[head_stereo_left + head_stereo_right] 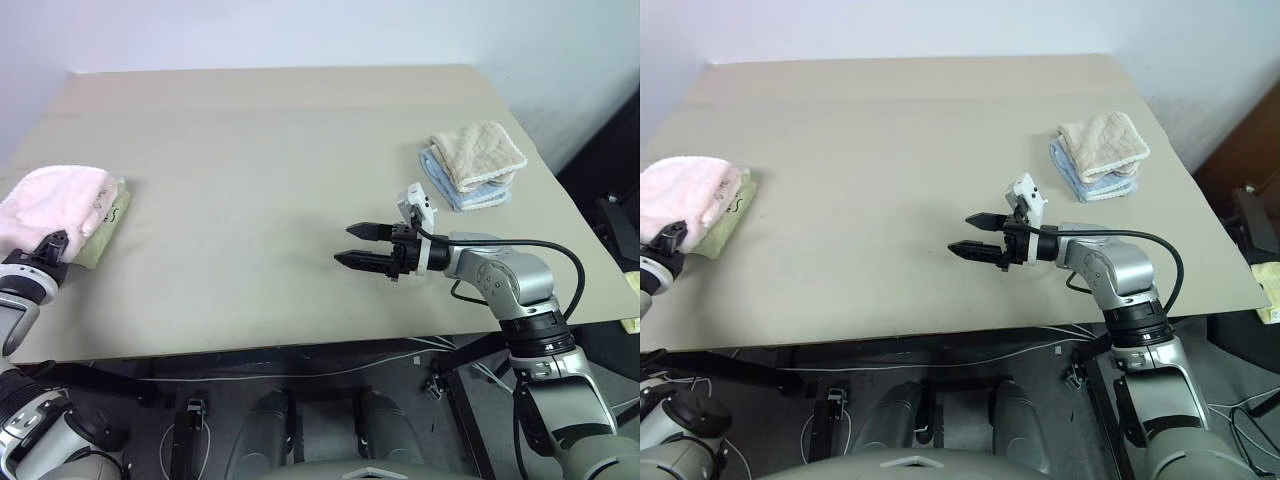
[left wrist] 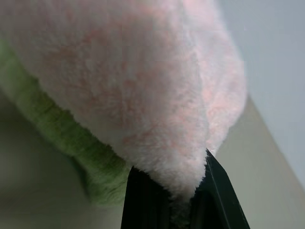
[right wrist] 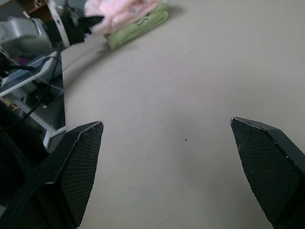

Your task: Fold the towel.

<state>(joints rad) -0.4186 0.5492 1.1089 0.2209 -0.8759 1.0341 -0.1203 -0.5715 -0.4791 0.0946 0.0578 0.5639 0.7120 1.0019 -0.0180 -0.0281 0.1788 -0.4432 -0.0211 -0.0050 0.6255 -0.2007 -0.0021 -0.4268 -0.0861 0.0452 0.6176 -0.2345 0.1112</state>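
The pale pink towel (image 1: 50, 200) lies folded in a soft stack at the table's far left, resting on a light green cloth (image 1: 108, 222). My left gripper (image 1: 52, 245) is at the towel's near edge. In the left wrist view its two black fingers (image 2: 143, 200) are shut on a fold of the towel (image 2: 143, 86), with the green cloth (image 2: 62, 133) beneath. My right gripper (image 1: 358, 246) hovers over the bare middle of the table (image 1: 260, 150), pointing left towards the towel, open with nothing between its fingers.
A beige cloth (image 1: 478, 152) lies on a light blue cloth (image 1: 470, 195) at the table's back right. The table's front edge (image 1: 250, 345) runs just below both grippers. Cables and frame parts sit under it.
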